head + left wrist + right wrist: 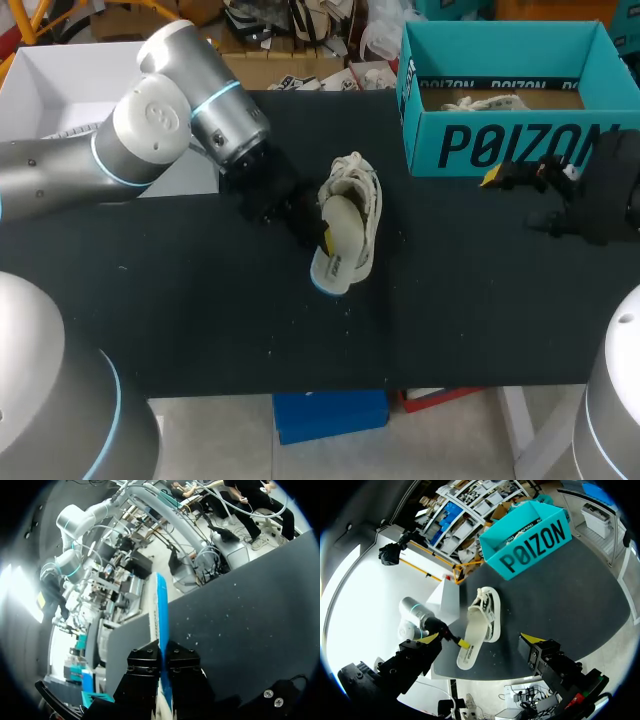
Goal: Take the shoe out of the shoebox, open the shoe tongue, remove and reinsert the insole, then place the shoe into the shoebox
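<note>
We are pinching the white, blue-edged foam insole (161,610) with our left gripper (163,662), at nine o'clock of the cream mesh shoe (358,205). Our right gripper (480,639) is hovering, fingers spread, at five o'clock of the teal cardboard shoebox (520,148).

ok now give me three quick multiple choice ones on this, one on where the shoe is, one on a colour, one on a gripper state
1. Where is the cream lace-up shoe?
A. inside the box
B. on the black table, in front of the box
C. on the floor

2. What colour is the open cardboard shoebox?
A. teal
B. red
C. brown

3. How is the left gripper?
A. open and empty
B. shut on the pale flat insole
C. shut on a lace

Answers:
1 B: the head view shows the shoe lying on the table, short of the box.
2 A: the box's walls are teal inside and out.
3 B: in the left wrist view both fingers press the thin insole from two sides.
</note>
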Robot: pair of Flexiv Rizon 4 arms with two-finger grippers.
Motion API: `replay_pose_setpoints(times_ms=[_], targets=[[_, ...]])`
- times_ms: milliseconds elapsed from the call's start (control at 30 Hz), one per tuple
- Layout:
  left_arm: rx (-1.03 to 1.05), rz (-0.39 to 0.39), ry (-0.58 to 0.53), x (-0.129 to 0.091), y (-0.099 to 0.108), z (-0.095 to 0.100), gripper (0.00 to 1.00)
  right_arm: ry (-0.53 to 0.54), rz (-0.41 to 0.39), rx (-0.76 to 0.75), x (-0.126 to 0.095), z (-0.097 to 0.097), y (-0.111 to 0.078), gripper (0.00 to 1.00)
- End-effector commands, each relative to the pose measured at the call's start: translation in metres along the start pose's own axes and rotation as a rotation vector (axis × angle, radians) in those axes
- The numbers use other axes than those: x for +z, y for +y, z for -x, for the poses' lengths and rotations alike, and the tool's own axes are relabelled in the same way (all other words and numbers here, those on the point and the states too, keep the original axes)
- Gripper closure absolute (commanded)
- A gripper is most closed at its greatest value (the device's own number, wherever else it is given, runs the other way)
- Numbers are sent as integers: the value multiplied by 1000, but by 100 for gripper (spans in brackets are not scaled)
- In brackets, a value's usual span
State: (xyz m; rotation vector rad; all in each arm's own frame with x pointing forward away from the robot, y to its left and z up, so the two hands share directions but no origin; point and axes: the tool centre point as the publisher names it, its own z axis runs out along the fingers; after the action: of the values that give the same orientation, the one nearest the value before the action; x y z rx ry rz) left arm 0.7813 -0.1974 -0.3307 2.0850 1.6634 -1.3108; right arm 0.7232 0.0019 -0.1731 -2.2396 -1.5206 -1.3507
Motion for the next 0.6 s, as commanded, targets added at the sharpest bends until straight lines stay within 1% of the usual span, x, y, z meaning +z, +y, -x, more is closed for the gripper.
replay_pose_setpoints(times_ms=[33,133,300,433,600], targets=[[1,3,9,-1,-4,1,100,-3,0,1,1,-1,0,0],[-2,-13,22,3,-1,-1,100,-3,0,1,1,-1,0,0],[-3,-62,39,12,1,-1,100,-3,0,1,1,-1,0,0],[1,-72,66,14,0,-1,100,-3,0,1,1,-1,0,0],[-4,-70,60,15,2,-2,100,-3,0,1,1,-1,0,0]])
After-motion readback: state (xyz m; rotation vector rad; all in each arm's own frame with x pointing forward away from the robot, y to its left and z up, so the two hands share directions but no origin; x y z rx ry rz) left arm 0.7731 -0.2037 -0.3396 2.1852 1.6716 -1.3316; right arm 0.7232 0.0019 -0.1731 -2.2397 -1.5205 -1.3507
